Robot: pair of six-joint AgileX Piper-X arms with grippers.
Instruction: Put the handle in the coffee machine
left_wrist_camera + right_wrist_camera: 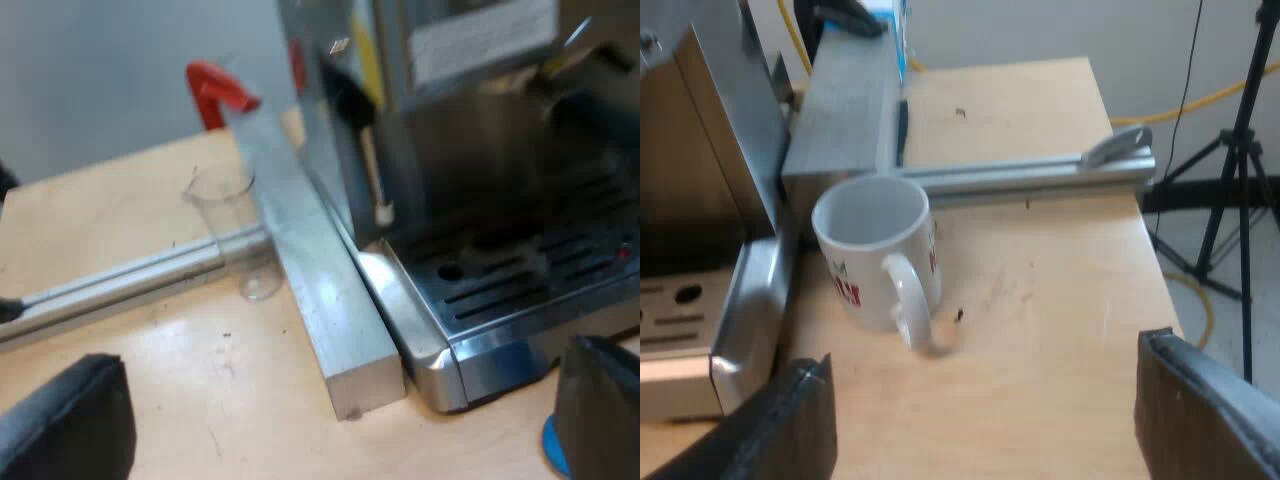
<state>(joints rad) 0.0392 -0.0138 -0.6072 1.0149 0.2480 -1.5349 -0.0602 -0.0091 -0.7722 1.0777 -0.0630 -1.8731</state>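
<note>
- My left gripper (335, 405) hovers low over the wooden table (150, 200), its two black fingers (65, 420) spread wide with nothing between them.
- A blue rounded edge (549, 446) peeks out on the tabletop just beside one finger. The finger hides most of it.
- Close ahead stands the espresso machine (470, 150). The corner of its slotted drip tray (500, 300) is nearest to the gripper, and its steam wand (375, 175) hangs down over the tray's edge.
- A thick metal bar (315, 280) lies on the table, touching the machine's side.
- A thinner rail (120, 285) meets the bar, and the empty measuring glass (237, 230) stands upright against that rail.
- Beyond the bar rises a red bent piece (215, 90). I cannot tell whether it is the holder's red end.
- My right gripper (980, 400) is likewise spread apart and empty above the table.
- Just ahead of it a white mug (875, 250) stands upright near the machine's tray, with its handle turned toward the gripper.
- A tripod (1240, 150) stands on the floor past the table's edge.
</note>
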